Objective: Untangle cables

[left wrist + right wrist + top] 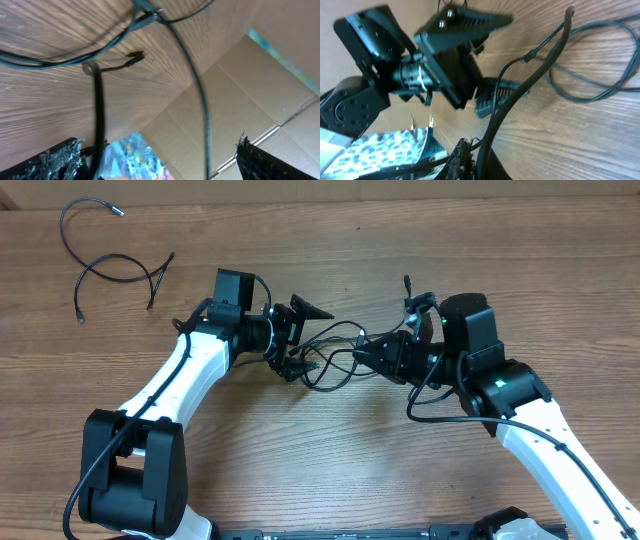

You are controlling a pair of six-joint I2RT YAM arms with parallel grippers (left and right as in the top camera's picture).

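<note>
Overhead, both arms meet at the middle of the wooden table (300,470), with the tangled cable (335,362) looped between them. The left gripper (312,343) sits at the tangle's 9 o'clock, its fingers spread wide, one toward 12 and one toward 6. The right gripper (362,355) comes in from 3 o'clock, its jaws pressed together on a strand of the tangled cable. Only this view shows the spare cable (110,268), which lies well apart in the table's 10 o'clock corner with no gripper near it.

The left wrist view confirms the spread. The left gripper (160,160) has one finger (55,160) at 7 o'clock and the other at 5. The tangled cable (200,100) arcs down through the gap, and another strand drops to the 7 o'clock finger. Whether that strand touches the finger, I cannot tell. A small plug (135,56) hangs just above the wood at 11 o'clock, too small to make out from overhead. A cardboard wall (260,85) fills the 3 o'clock side.

In the right wrist view, the tangled cable (530,80) curves down into the right gripper (477,162) at 6 o'clock. The left gripper (470,65) faces it at 11, jaws apart. Loose loops rest on the wood at 3 o'clock.
</note>
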